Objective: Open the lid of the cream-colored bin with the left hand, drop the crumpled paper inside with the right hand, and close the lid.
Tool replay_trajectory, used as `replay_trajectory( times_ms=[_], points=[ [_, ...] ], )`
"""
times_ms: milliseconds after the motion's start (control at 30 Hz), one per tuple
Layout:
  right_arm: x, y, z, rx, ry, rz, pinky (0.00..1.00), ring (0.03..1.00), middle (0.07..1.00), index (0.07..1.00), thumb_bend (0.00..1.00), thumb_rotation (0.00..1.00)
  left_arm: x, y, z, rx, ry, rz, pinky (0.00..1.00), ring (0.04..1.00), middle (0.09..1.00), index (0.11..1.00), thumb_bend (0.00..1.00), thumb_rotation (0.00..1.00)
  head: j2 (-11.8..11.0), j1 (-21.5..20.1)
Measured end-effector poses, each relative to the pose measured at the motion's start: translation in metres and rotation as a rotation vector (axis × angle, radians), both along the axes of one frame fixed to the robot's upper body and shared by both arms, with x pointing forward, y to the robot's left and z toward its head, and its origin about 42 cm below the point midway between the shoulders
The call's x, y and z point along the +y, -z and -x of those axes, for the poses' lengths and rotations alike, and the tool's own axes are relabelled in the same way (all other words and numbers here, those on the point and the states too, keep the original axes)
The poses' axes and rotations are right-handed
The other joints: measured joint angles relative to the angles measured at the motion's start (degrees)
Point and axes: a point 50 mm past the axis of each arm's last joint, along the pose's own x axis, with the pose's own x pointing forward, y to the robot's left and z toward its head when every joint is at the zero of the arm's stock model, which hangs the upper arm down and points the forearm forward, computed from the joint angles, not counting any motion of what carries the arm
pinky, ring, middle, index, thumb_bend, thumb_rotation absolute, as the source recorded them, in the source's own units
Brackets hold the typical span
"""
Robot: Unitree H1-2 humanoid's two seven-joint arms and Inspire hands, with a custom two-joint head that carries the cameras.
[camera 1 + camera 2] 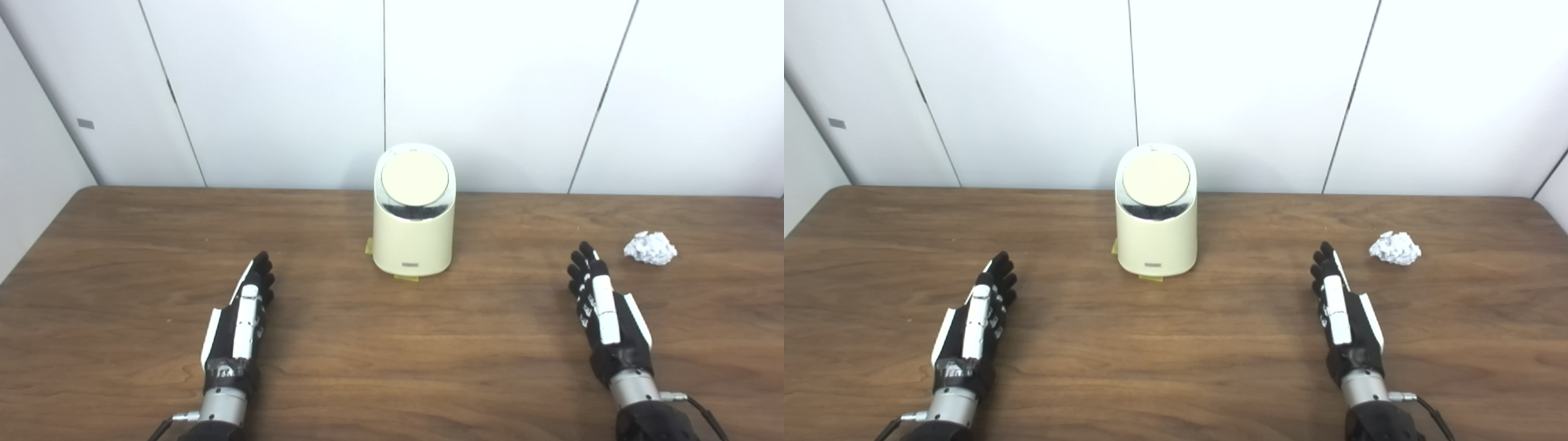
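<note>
I see my left hand stretched forward with the fingers straight and a little apart, holding nothing. My right hand has the same pose, fingers extended and empty, well apart from the left one. Both forearms enter from the bottom edge, wrists straight.

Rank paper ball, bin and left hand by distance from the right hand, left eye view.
From the right hand, nearest first:
1. Paper ball: just ahead and to its right, lying on the table.
2. Bin: ahead and to its left, mid-table near the wall, lid closed.
3. Left hand: across the table on the left, open, holding nothing.
</note>
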Motion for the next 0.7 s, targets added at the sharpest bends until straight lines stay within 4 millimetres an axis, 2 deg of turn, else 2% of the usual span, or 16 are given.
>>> replay_trajectory(
  times_ms=[567, 700],
  points=[
    [0.0001, -0.0003, 0.0002, 0.002, 0.001, -0.026, 1.00, 0.988, 0.997, 1.000, 0.54, 1.00, -0.0010, 0.0001, 0.0000, 0.001, 0.004, -0.005, 1.00, 0.973, 0.977, 0.988, 0.43, 0.98, -0.4, 1.0],
    [-0.0001, -0.0004, 0.0002, 0.004, 0.001, -0.028, 1.00, 0.985, 0.993, 1.000, 0.57, 0.98, -0.0014, -0.0001, 0.0000, 0.000, 0.005, -0.006, 1.00, 0.984, 0.982, 0.995, 0.43, 0.98, -0.6, 1.1]
  ],
)
